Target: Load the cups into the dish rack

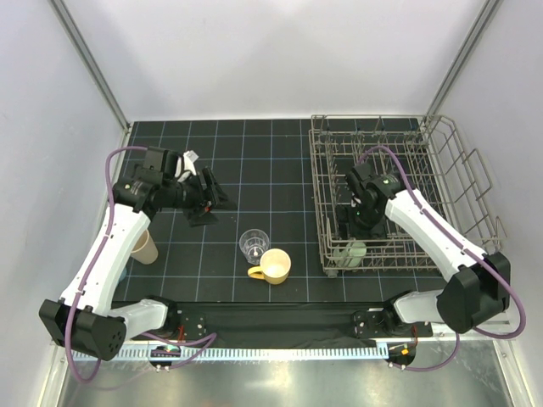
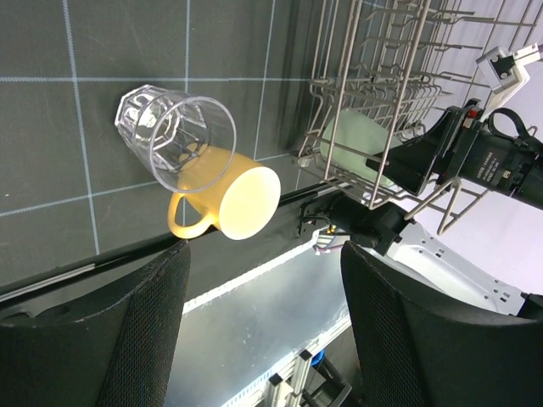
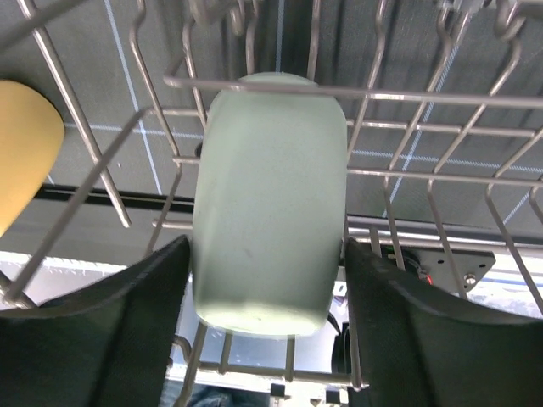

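A pale green cup [image 3: 267, 203] lies in the near left corner of the grey wire dish rack [image 1: 450, 170], seen also in the top view [image 1: 352, 253] and the left wrist view [image 2: 352, 146]. My right gripper [image 3: 265, 248] is down inside the rack [image 3: 254, 82]. Its fingers stand close on either side of the cup, the jaws slightly wider than it. On the mat left of the rack stand a clear glass [image 1: 254, 244] and a yellow mug [image 1: 274, 266]. A tan tumbler [image 1: 145, 247] stands by the left arm. My left gripper [image 1: 206, 200] hovers open and empty.
The left wrist view looks across the glass [image 2: 174, 136] and the mug [image 2: 237, 197] toward the rack [image 2: 382, 51] and the right arm. The mat's near edge and a metal rail run below the mug. The rack's raised wire sides surround my right gripper.
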